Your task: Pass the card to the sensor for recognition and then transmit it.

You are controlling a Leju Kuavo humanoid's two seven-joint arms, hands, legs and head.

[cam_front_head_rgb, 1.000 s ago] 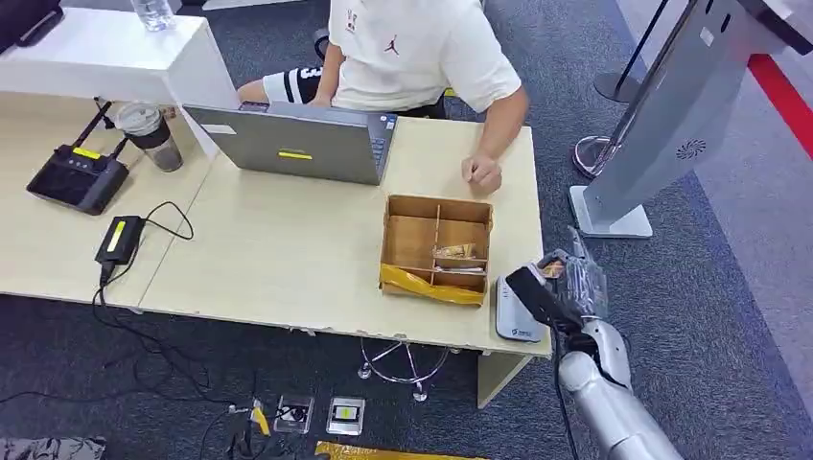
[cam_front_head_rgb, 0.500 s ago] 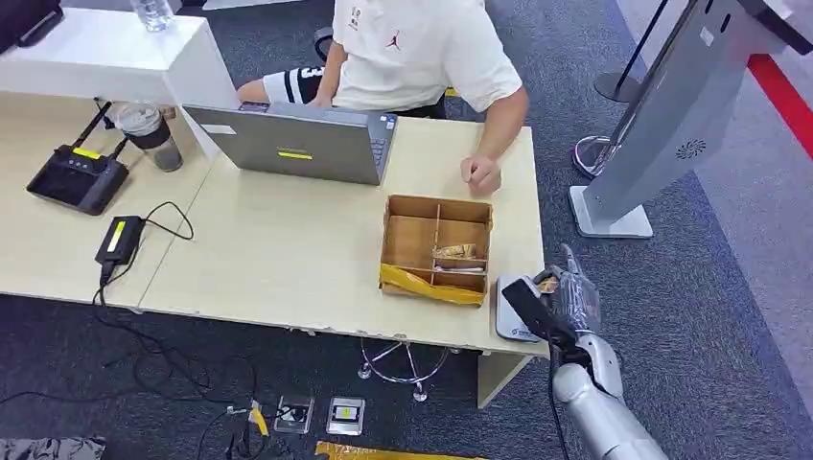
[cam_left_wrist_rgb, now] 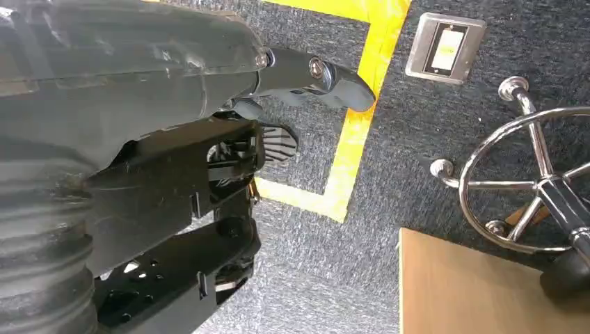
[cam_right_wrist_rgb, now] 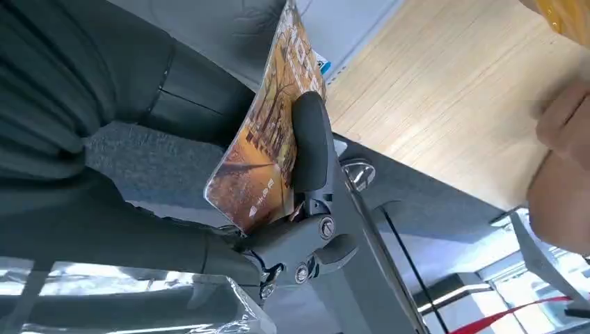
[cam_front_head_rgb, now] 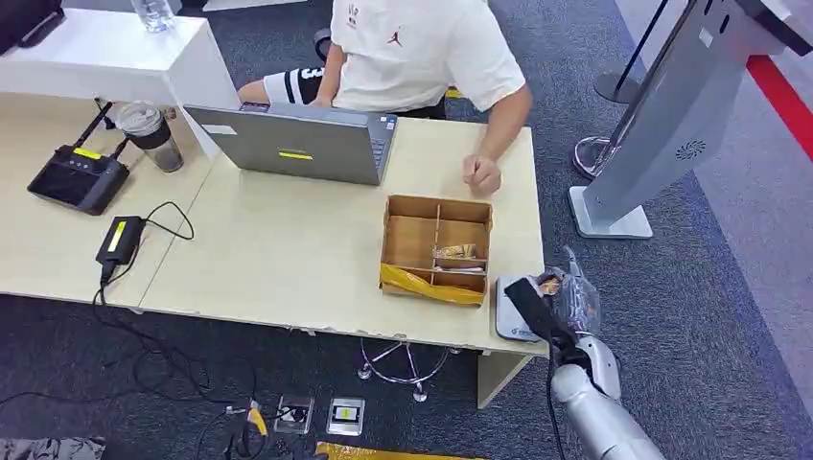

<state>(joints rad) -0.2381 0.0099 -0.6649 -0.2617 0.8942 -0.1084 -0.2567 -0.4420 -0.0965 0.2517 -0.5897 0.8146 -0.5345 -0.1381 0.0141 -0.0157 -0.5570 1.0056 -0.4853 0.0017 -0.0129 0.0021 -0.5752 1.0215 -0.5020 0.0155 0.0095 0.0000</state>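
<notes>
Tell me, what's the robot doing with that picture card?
The robot's right hand holds an orange picture card over the white card sensor at the corner of the wooden table, so the sensor can read it. Its left hand hangs low by the carpet, holding nothing. A person in a white shirt sits across the table beside a laptop, with one hand resting near a cardboard box.

Wooden table (cam_front_head_rgb: 288,259): laptop (cam_front_head_rgb: 292,144), divided box (cam_front_head_rgb: 436,249), sensor (cam_front_head_rgb: 513,311), cup (cam_front_head_rgb: 151,134).
</notes>
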